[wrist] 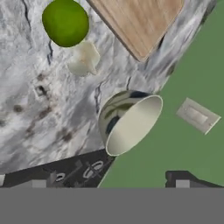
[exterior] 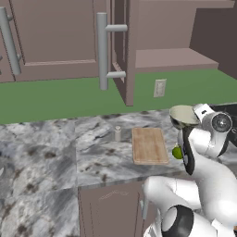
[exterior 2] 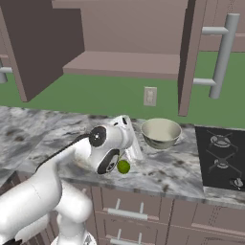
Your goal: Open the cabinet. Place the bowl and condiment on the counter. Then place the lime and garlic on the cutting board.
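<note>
The cabinet [exterior: 173, 59] stands open, its shelf [exterior 2: 124, 64] bare. On the marble counter [exterior: 55, 152] sit the bowl [exterior: 183, 115], the small grey condiment [exterior: 117, 133] shaker and the cutting board [exterior: 149, 145]. The lime [exterior: 177, 152] lies on the counter just right of the board, partly behind my arm. In the hand view the lime [wrist: 65, 22] and the whitish garlic [wrist: 84, 58] rest side by side on the marble, off the cutting board [wrist: 138, 22]. The bowl [wrist: 129, 122] is straight ahead of my gripper [wrist: 107, 183], which is open and holds nothing.
A black stove top [exterior 2: 222, 158] lies right of the bowl [exterior 2: 161, 132]. A wall outlet [exterior: 159, 88] is on the green backsplash. The open cabinet door [exterior: 128, 51] with its long handle [exterior: 102, 51] juts out above the board. Closed drawers run under the counter.
</note>
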